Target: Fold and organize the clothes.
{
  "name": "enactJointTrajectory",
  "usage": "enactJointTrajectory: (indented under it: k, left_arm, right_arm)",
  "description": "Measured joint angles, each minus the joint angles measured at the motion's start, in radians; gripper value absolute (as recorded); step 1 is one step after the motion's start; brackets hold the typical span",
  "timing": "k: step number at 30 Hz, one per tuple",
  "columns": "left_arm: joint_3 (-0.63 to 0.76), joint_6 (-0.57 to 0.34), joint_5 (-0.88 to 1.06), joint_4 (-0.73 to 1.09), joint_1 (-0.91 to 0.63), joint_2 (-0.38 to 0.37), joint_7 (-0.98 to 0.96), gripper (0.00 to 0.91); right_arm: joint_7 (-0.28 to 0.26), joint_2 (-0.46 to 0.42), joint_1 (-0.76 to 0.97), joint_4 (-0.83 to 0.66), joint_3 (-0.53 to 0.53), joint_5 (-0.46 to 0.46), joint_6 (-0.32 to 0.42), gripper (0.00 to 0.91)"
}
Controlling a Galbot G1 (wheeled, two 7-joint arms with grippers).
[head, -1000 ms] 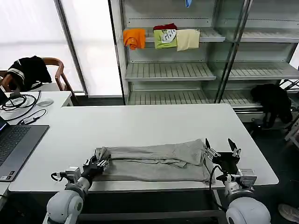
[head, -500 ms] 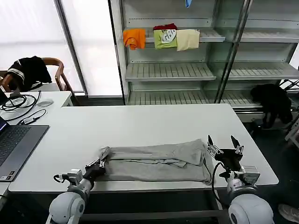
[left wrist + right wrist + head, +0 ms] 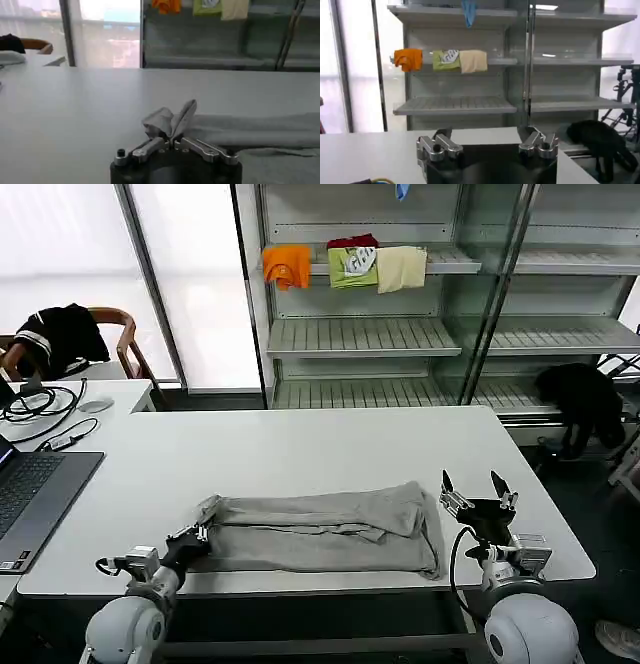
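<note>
The left gripper (image 3: 193, 536) sits low at the near edge of the white table (image 3: 300, 444), and how it meets the grey shirt (image 3: 320, 531) is hard to read from the head camera — its fingertips touch the shirt's left end. The left wrist view settles it: the jaws are closed on a small upright pinch of fabric (image 3: 170, 120) that stands between the fingers (image 3: 150, 146), with the rest of the shirt trailing off beyond and to one side of the tool. The shirt's chest print and collar are hidden inside the folds, and its underside layers cannot be made out.

The shirt lies as a long, narrow band, its long axis running straight from the left gripper toward the right gripper (image 3: 478, 489), parallel to the table's near edge. Its far end stops just beside the right gripper without touching it.

The right gripper is raised off the table, tips up, jaws spread wide — nothing between them. Its body is cut off at the bottom of the right wrist view, both fingers (image 3: 436, 145) bare.
</note>
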Motion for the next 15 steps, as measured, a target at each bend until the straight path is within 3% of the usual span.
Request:
enactJointTrajectory:
  k: [5, 15]
  left_arm:
    - [-0.071, -0.015, -0.027, 0.025, 0.000, 0.063, 0.011, 0.000]
    - [-0.252, -0.053, -0.062, 0.187, -0.036, 0.296, 0.027, 0.000]
  right_arm:
    - [0.000, -0.002, 0.000, 0.002, 0.000, 0.003, 0.001, 0.907]
    - [0.006, 0.004, -0.009, 0.015, 0.001, 0.006, 0.003, 0.907]
